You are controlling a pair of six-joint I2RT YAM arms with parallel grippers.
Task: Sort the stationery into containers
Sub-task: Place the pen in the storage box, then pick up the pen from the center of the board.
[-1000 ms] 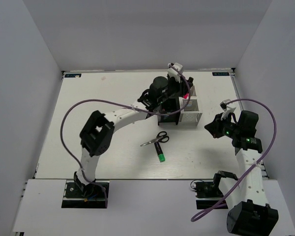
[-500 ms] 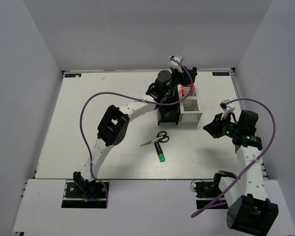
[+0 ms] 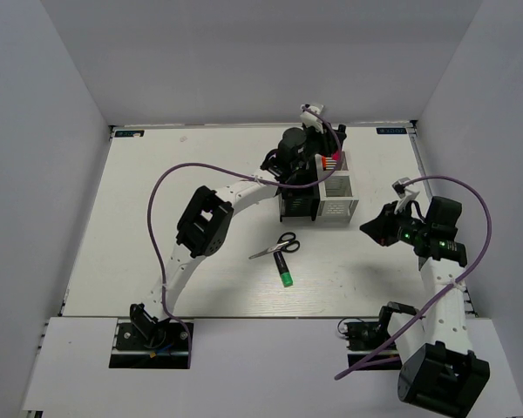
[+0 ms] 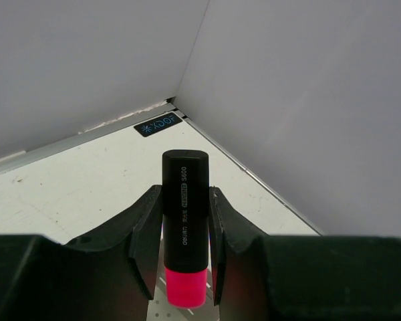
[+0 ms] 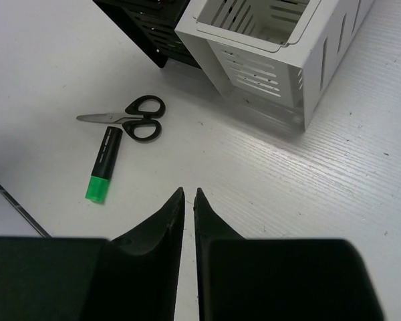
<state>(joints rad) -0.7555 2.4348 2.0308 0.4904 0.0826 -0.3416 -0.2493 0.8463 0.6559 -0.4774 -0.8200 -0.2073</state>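
my left gripper (image 4: 184,224) is clamped on a black-bodied highlighter with a pink cap (image 4: 185,180), one finger on each side of the barrel. the pen's long axis stands upright, across the fingers: the black butt points up, and the pink cap points down toward the organizers. from above, that hand hangs over the far side of the two organizers near the far edge, right of centre. the pink shows just above the white slotted metal organizer (image 3: 338,196), with the black mesh organizer (image 3: 298,202) touching it on the left. i judge the cap end is the one nearest a compartment, so the coming move depends on getting the pen over an opening before the fingers let go. i can't tell from these views which compartment lies under it.

my right gripper (image 5: 189,200) has its fingers barely parted, a thin slit with nothing between them. it hovers above bare table near the right edge, on the near side of the white organizer.

ahead of it and to its left, toward the middle of the table, lie small black-handled scissors (image 5: 130,120). just nearer the near edge is a black highlighter with a green cap (image 5: 103,164), lying flat beside the scissors with its cap toward the near edge. the right arm looks closer to both. nothing stands between it and them, though the two lie so close that a grab at one could nudge the other.
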